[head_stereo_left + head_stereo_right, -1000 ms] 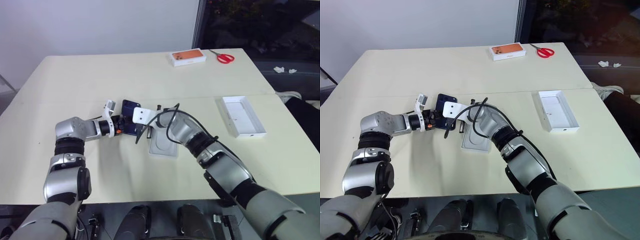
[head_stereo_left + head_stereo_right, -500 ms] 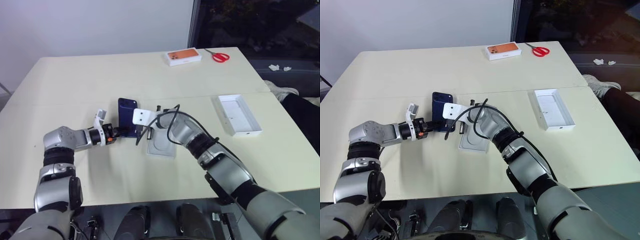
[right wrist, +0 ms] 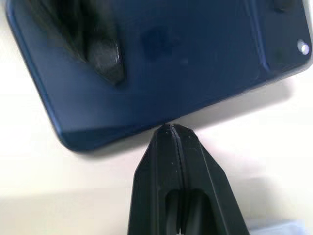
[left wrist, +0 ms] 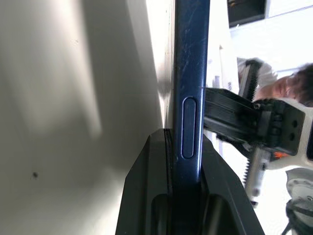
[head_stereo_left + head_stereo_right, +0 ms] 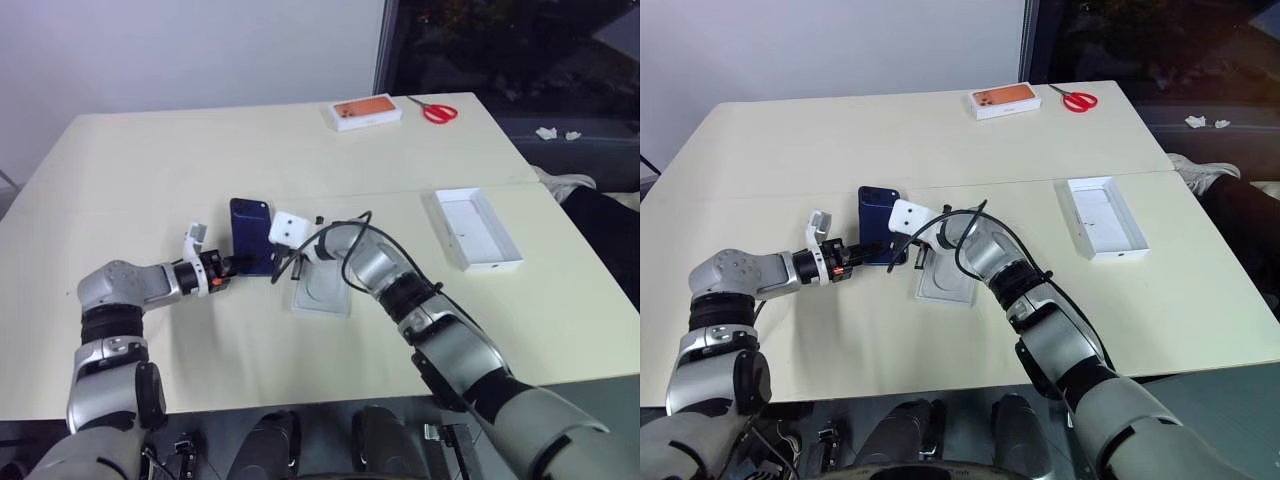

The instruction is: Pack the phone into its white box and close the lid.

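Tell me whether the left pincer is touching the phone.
Touching. The left wrist view shows the left pincer with its two black fingers clamped on both faces of the phone, no gap between.

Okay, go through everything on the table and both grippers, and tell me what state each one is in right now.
phone: out of the box, held at one edge
left gripper: shut on the phone
right gripper: shut, tips at the phone's edge
white box: open, empty
lid: off, inside up, far from the box
orange-topped box: closed
scissors: lying flat, blades look together
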### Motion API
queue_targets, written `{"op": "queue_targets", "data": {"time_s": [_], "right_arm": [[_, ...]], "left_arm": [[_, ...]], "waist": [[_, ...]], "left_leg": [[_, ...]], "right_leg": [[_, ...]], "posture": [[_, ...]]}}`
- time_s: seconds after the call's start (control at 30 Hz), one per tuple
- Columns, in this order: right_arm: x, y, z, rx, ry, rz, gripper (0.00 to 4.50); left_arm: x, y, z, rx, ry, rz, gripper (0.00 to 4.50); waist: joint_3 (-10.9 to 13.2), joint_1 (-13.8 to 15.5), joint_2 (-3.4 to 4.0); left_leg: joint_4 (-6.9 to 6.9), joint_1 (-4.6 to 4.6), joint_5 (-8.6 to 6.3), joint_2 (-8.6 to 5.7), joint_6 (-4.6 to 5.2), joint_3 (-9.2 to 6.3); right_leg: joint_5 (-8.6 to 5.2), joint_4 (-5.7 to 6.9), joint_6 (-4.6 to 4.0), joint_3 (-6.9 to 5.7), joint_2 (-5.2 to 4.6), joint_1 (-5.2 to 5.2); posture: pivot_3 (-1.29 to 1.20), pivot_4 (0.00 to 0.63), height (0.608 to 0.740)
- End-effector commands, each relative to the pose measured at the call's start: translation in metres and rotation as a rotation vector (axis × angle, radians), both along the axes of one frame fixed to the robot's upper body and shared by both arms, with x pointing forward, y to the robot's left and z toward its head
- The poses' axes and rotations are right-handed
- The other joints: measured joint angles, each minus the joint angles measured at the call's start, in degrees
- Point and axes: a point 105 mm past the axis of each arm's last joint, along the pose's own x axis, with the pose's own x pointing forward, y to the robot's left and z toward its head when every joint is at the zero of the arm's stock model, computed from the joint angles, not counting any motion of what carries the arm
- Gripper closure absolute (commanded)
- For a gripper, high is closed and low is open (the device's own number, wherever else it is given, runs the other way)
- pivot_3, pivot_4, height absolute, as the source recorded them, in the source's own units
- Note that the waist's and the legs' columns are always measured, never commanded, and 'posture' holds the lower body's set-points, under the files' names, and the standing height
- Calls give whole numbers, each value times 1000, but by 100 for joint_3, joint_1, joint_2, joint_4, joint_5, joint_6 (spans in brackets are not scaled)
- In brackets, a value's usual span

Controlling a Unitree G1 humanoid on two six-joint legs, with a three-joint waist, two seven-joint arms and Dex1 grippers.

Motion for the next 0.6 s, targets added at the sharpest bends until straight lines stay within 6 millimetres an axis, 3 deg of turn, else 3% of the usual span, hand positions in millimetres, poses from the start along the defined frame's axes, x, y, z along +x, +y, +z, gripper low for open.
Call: {"op": "queue_targets", "data": {"time_s": [0.03,0.07,0.17,0.27,0.37,0.6], "right_arm": [[-11,11,44,177,-1,78,4500],[-12,10,44,178,3,78,4500],[-32,-15,59,275,43,150,3623],[-42,-39,51,187,27,167,2131],[-49,-59,44,117,13,165,2131],[-88,-93,28,-18,59,249,2131]], "left_arm": [[-6,-4,3,-44,-18,-13,4474],[-7,-4,3,-44,-19,-12,4474],[-20,9,35,-233,-77,-15,4500],[-30,12,42,-243,-111,-17,4500],[-35,15,44,-233,-133,-5,4500],[-48,10,45,-201,-144,-31,4500]], "waist": [[0,3,0],[0,10,0],[2,21,-3],[16,44,-21],[20,59,-28],[28,43,-39]], "left_leg": [[2,-12,2,1,-2,-1],[2,-15,2,2,-3,-1],[6,-26,2,2,-3,-5],[36,-68,-1,-3,2,-7],[40,-68,-1,-5,3,-7],[30,-68,0,4,1,-5]], "right_leg": [[0,2,0,0,0,-10],[0,2,0,-1,1,-13],[0,-1,0,-4,0,-17],[1,7,0,-7,-4,-47],[2,7,0,-8,-7,-44],[1,0,0,-10,-5,-46]], "posture": [[0,150,740],[0,150,740],[0,150,740],[0,150,740],[0,150,740],[0,150,740]]}}
